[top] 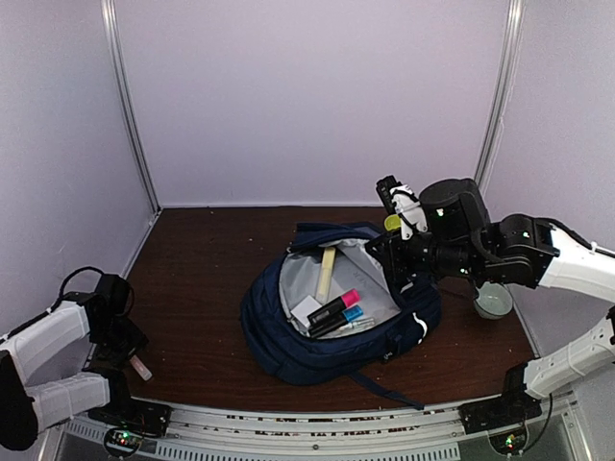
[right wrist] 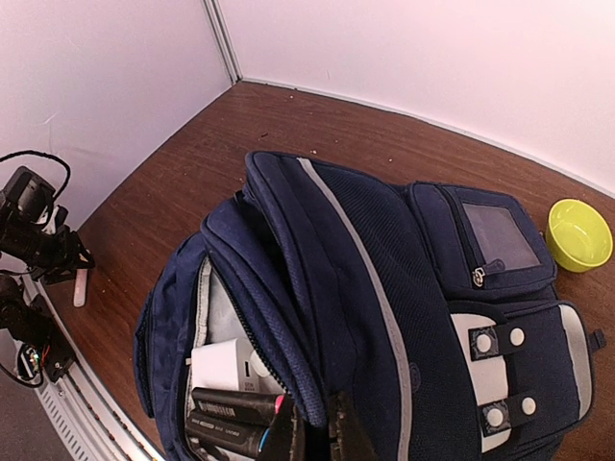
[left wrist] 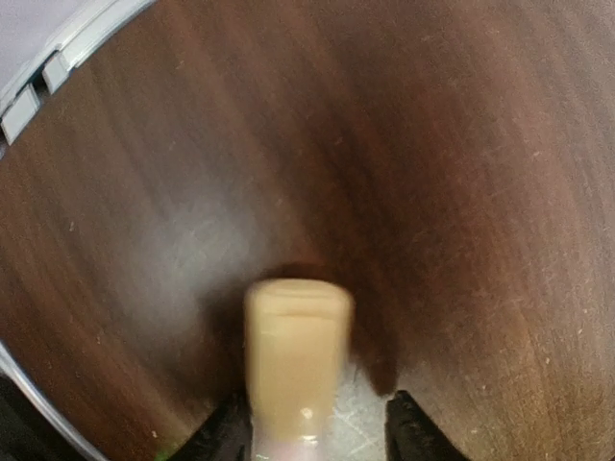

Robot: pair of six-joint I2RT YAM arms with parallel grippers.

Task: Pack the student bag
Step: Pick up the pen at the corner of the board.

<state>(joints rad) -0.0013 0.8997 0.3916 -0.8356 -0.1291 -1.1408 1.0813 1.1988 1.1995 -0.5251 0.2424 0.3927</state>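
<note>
The right hand (right wrist: pixel 312 432) pinches the student bag (top: pixel 332 322)'s flap, seemingly keeping its mouth open. Near left, the left hand (left wrist: pixel 317 427) is closing on a tan-capped tube (left wrist: pixel 296 360) over the table (top: pixel 202 269), probably bag-bound.

The dark wooden table (top: pixel 211 279) carries the student bag (top: pixel 288 346) — with two bowls (top: pixel 494 303) beside it.

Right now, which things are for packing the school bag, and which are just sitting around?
For the job:
student bag, lying open
markers, white box and wooden ruler inside it
small tube at the left gripper
right gripper at the bag's edge

Just lying about:
yellow-green bowl
pale bowl
</note>
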